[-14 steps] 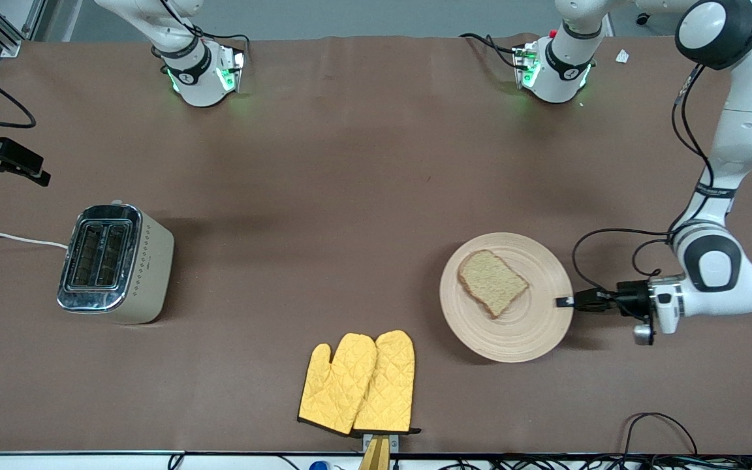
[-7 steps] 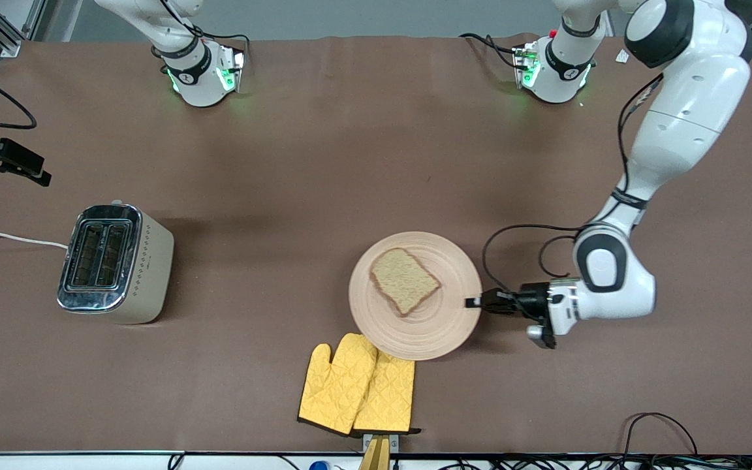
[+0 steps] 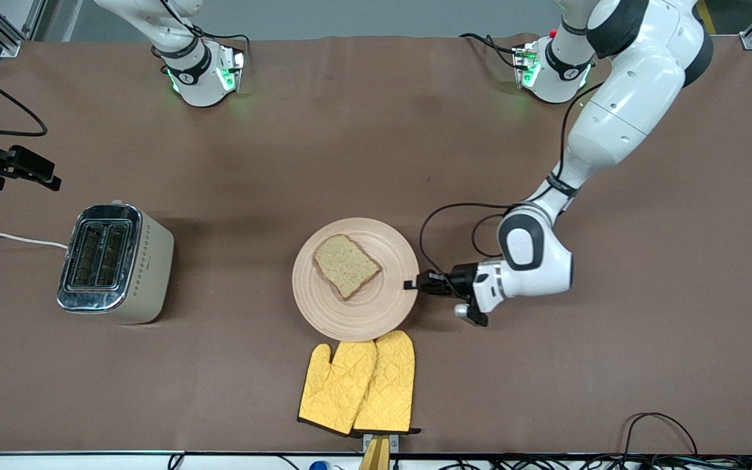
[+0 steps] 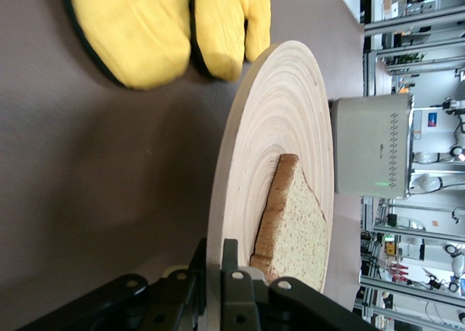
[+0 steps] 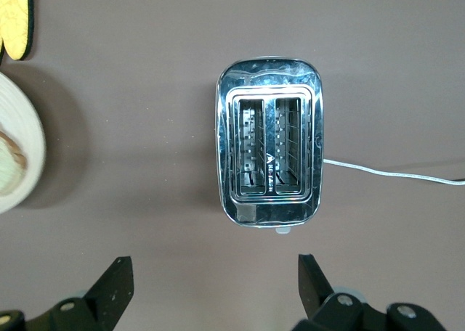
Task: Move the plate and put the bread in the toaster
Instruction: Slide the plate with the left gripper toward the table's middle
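Note:
The beige plate [image 3: 376, 313] is held up over mid-table with the bread [image 3: 346, 266] slice on it. My left gripper [image 3: 410, 285] is shut on the plate's rim at the side toward the left arm's end. In the left wrist view the fingers [image 4: 231, 255] clamp the plate [image 4: 283, 106] edge, with the bread [image 4: 301, 226] just past them. The cream toaster [image 3: 113, 263] stands at the right arm's end, both slots empty. My right gripper [image 3: 46, 178] hangs open and empty over the table beside the toaster [image 5: 269, 153].
Two yellow oven mitts [image 3: 360, 385] lie nearer the front camera than the plate, just off its rim. The toaster's white cord [image 3: 10, 238] runs off the table's end. Cables lie along the front edge.
My left gripper has carried the plate with the bread over the table toward the toaster, from the left arm's end to mid-table. The right gripper shifted slightly.

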Controlling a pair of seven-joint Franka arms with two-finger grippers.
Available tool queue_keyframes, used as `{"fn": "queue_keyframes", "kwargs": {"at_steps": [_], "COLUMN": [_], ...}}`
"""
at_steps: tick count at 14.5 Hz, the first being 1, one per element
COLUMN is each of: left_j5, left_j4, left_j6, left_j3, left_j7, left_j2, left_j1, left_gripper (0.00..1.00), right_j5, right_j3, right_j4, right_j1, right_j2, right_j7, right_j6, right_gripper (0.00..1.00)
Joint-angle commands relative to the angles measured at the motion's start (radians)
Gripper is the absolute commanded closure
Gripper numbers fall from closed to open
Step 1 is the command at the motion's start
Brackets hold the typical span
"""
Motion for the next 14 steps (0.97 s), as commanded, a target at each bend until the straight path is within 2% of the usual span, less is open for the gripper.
{"fn": "queue_keyframes", "kwargs": {"at_steps": [1,4,5,6,7,8,11,13,14], "left_j5": [-0.032,-0.032,-0.032,-0.032,-0.040,-0.057,-0.048,-0.037,0.007], "left_j4": [-0.031,-0.045,-0.045,-0.045,-0.045,-0.047,-0.041,-0.041,-0.033], "left_j6": [0.014,0.014,0.014,0.014,0.014,0.015,0.012,0.005,0.003], "left_j3": [-0.009,-0.009,-0.009,-0.009,-0.009,-0.009,0.004,0.012,0.012], "left_j7": [0.017,0.034,0.034,0.029,0.020,0.011,-0.080,-0.135,-0.156], "left_j2": [-0.004,0.000,0.000,-0.001,-0.003,-0.007,-0.042,-0.088,-0.093], "left_j1": [-0.012,-0.010,-0.007,-0.004,0.001,0.010,0.046,0.132,0.169], "left_gripper": [1.00,0.97,0.81,0.54,0.15,0.00,0.00,0.00,0.00], "right_j5": [-0.008,-0.008,-0.008,-0.008,-0.007,-0.002,0.004,0.004,0.006], "right_j3": [0.001,0.001,0.001,0.001,0.001,0.002,0.002,0.002,0.002], "right_j4": [-0.001,-0.001,-0.002,-0.007,-0.012,-0.024,-0.050,-0.049,-0.049], "right_j1": [0.003,0.003,0.005,0.005,0.010,0.014,0.060,0.121,0.170], "right_j2": [-0.002,0.002,0.002,0.002,0.002,0.004,0.014,0.039,0.056], "right_j7": [-0.004,-0.005,0.001,0.002,0.007,0.007,0.013,0.066,0.129], "right_j6": [-0.003,-0.005,-0.005,-0.006,-0.006,-0.005,0.003,0.010,0.027], "right_gripper": [0.00,0.00,0.00,0.00,0.00,0.00,0.00,0.00,0.00]}}
